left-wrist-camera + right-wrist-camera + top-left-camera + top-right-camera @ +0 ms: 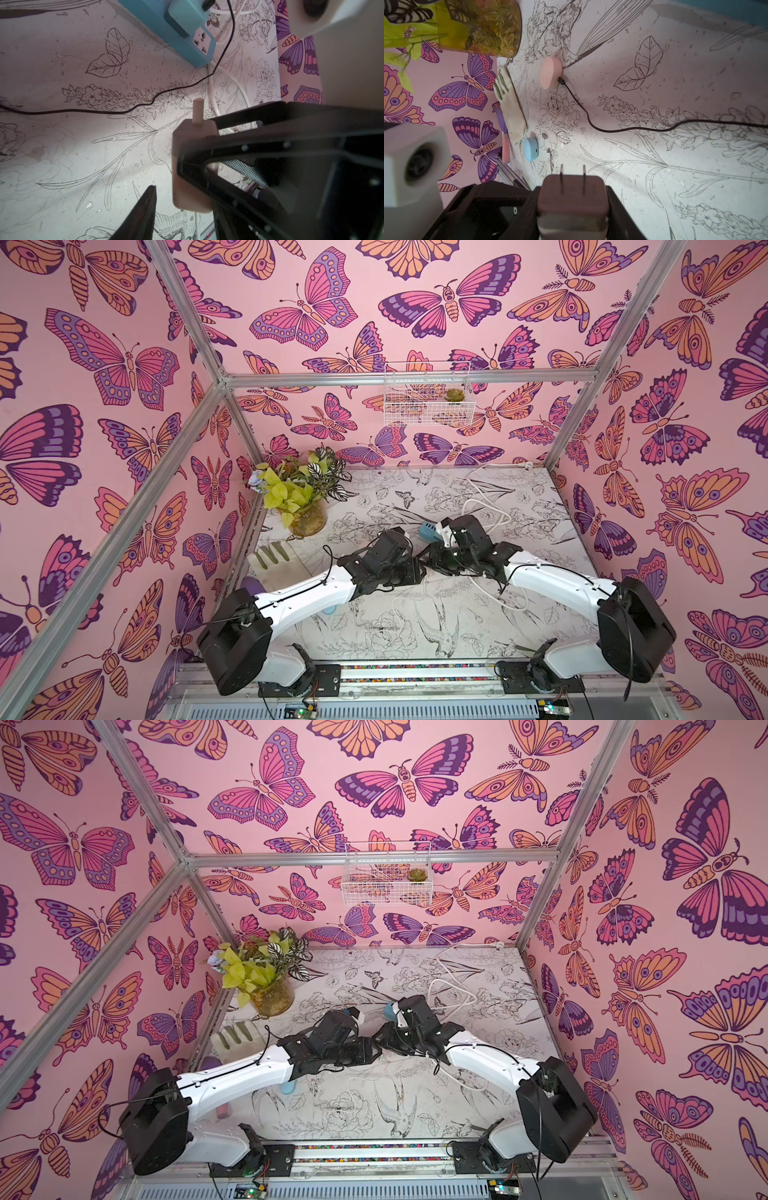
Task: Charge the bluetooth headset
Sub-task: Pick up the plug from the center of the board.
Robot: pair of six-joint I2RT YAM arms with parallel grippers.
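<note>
My right tool (pixel 573 190) is pinching the white charger (pixel 572 204) across its body, low in the right wrist view. Both prongs (pixel 583 178) are bare and point up the frame. My left tool (pixel 417 570) meets it nose to nose in the middle of a top view. In the left wrist view one finger (pixel 143 209) shows at the bottom edge, just off the charger. The other partly merges with the dark mass at the right, but that tool is partly open, not gripping.

The blue power strip (pixel 166 27) lies at the top of the left wrist view, with a teal adapter (pixel 187 14) plugged in and one free socket (pixel 200 42) at its lower end. I judge that socket to be where the charger goes. To do it well I should turn the prongs to match the slots, come in square and push straight. The left tool should brace the strip, which looks light enough to slide. The black cable (pixel 145 104) and white cable (pixel 239 89) run just beside that end, and I should stay off them.

I take the headset to be the blue case (pixel 531 149), left of centre in the right wrist view on the tabletop (pixel 654 155). A white connector (pixel 548 151) lies just beside it, seemingly unplugged. The pink case (pixel 551 72) above it carries the black cable.
</note>
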